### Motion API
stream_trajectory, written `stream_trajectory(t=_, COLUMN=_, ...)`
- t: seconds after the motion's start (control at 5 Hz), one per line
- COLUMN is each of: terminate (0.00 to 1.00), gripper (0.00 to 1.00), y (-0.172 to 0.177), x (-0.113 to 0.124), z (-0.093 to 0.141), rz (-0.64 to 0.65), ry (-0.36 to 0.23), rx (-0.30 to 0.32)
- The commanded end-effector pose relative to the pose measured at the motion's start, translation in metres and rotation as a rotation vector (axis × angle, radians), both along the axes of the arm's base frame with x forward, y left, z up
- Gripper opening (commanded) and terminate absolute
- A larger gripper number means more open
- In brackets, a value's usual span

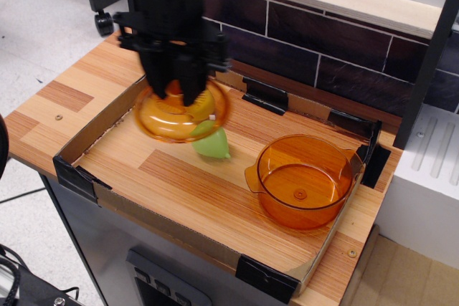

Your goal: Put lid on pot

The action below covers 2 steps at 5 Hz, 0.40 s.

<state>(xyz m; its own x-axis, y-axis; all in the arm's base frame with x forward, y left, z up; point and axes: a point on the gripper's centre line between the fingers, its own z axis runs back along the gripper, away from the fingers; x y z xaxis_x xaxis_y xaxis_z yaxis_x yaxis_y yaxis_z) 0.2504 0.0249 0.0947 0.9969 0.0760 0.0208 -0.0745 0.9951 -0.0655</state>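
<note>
The lid (pixel 172 121), a shallow translucent orange dome, hangs in the air above the left-middle of the tray, blurred by motion. My black gripper (pixel 177 93) is shut on the knob at its centre and holds it from above. The pot (pixel 304 180), a deep translucent orange vessel with small side handles, stands open and empty at the right end of the tray, to the right of and below the lid.
A green pear-shaped fruit (pixel 213 145) lies on the tray just under the lid's right edge. A yellow fruit (pixel 203 115) shows through the lid. The cardboard tray rim (pixel 79 173) with black tape corners borders the wooden board. A dark tiled wall stands behind.
</note>
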Motion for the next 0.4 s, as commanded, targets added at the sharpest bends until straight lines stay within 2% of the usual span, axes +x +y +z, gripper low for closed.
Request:
stream_trajectory(t=0.0, terminate=0.0, gripper=0.0, y=-0.049, x=0.021, z=0.022, rz=-0.022, ry=-0.098, rx=-0.028)
stream_trajectory(t=0.2, terminate=0.0, gripper=0.0, y=-0.072, x=0.027, z=0.014, rz=-0.027, ry=-0.088, rx=-0.005)
